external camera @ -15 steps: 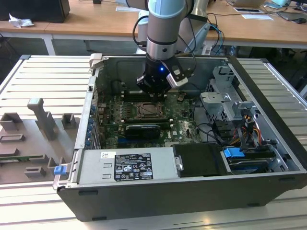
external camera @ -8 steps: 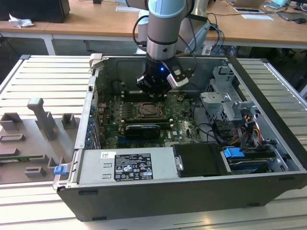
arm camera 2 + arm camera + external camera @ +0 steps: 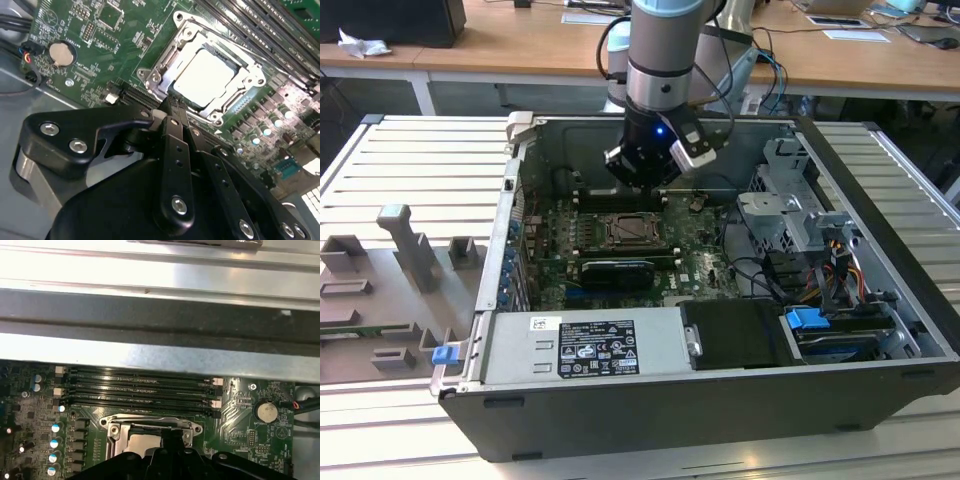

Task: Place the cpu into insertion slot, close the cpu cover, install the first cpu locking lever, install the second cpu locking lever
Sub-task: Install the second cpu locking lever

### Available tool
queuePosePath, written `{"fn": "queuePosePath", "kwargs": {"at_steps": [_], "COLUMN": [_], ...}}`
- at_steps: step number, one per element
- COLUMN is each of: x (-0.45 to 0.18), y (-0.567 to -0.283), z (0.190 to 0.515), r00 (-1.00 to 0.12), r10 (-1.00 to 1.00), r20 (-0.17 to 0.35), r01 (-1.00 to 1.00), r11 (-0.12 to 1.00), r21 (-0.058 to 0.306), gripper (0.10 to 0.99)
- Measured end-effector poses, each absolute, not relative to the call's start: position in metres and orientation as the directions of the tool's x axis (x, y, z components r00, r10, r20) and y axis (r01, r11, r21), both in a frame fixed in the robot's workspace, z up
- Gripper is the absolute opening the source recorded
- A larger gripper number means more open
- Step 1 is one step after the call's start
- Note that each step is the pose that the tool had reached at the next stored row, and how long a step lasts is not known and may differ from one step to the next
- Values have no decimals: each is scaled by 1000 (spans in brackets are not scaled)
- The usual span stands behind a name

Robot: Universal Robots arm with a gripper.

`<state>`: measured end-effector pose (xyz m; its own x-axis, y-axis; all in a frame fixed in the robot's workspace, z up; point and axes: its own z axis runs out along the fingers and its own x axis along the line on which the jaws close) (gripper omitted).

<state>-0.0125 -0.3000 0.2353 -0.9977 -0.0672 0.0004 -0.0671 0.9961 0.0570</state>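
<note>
The cpu [image 3: 205, 77], a pale square chip, lies in the insertion slot [image 3: 150, 75] on the green motherboard. The silvery cpu cover [image 3: 246, 82] lies flat around it, and the chip's top shows through the cut-out. In the second wrist view my gripper [image 3: 174, 105] is shut with nothing in it, its black fingertips at the socket's near edge. In the first wrist view the socket [image 3: 150, 432] sits just beyond the fingers [image 3: 172, 440]. In the exterior view the gripper [image 3: 642, 180] hangs inside the open computer case, just above the socket [image 3: 625, 232].
Long black memory slots [image 3: 140, 385] run beside the socket, with the case wall [image 3: 150, 305] behind them. A coin battery [image 3: 61, 53] sits on the board. A power supply [image 3: 590, 345], a drive cage [image 3: 790, 200] and cables [image 3: 820, 270] crowd the case. Grey fixtures [image 3: 410, 250] stand on the exterior view's left.
</note>
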Motion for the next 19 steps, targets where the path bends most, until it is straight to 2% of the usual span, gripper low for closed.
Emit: {"fn": "queuePosePath", "kwargs": {"at_steps": [19], "x": [-13], "y": [-334], "z": [244], "r00": [-998], "r10": [-67], "r20": [0], "r01": [-66], "r11": [996], "r21": [60], "gripper": [106]}}
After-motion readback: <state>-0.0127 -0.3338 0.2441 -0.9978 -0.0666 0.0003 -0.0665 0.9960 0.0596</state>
